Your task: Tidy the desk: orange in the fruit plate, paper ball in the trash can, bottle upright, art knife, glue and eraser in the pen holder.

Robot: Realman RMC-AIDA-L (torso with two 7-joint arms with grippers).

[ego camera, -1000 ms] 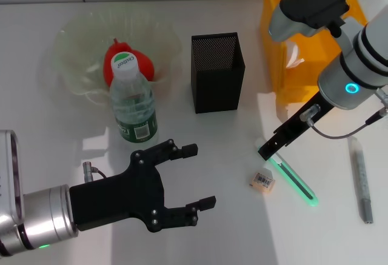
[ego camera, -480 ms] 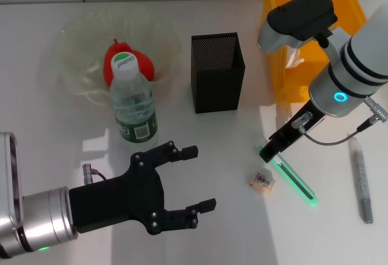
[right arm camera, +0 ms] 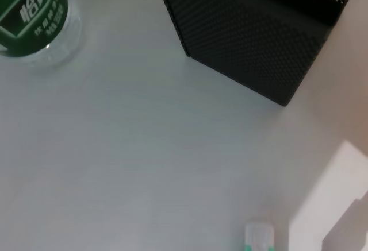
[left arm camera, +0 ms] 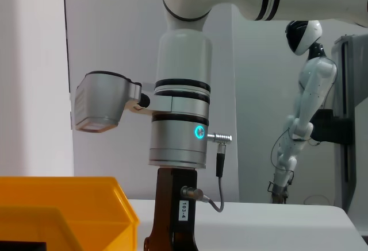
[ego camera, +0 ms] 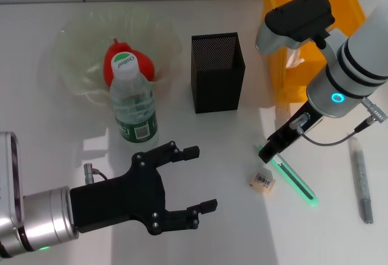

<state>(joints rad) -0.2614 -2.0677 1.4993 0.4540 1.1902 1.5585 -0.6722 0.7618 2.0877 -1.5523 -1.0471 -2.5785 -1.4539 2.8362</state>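
The orange (ego camera: 115,62) lies in the fruit plate (ego camera: 79,37) at the back left. In front of it the bottle (ego camera: 132,104) stands upright; its green label (right arm camera: 31,7) also shows in the right wrist view. The black mesh pen holder (ego camera: 217,71) (right arm camera: 259,38) stands mid-desk. The green art knife (ego camera: 295,179) (right arm camera: 259,238) lies at the front right, with the eraser (ego camera: 262,181) to its left and the grey glue stick (ego camera: 361,181) to its right. My right gripper (ego camera: 270,151) hangs over the knife's far end. My left gripper (ego camera: 198,177) is open and empty at the front. A pale wad, perhaps the paper ball (ego camera: 295,54), sits inside the trash can (ego camera: 285,10).
The yellow trash can (left arm camera: 57,211) stands close behind my right arm (left arm camera: 179,124). The pen holder is a hand's width left of the knife. Bare white desk (ego camera: 200,137) lies between the bottle, the pen holder and the eraser.
My right arm has come down a little, its gripper starting to close but staying over the knife's end. The left arm and all the objects have not moved.
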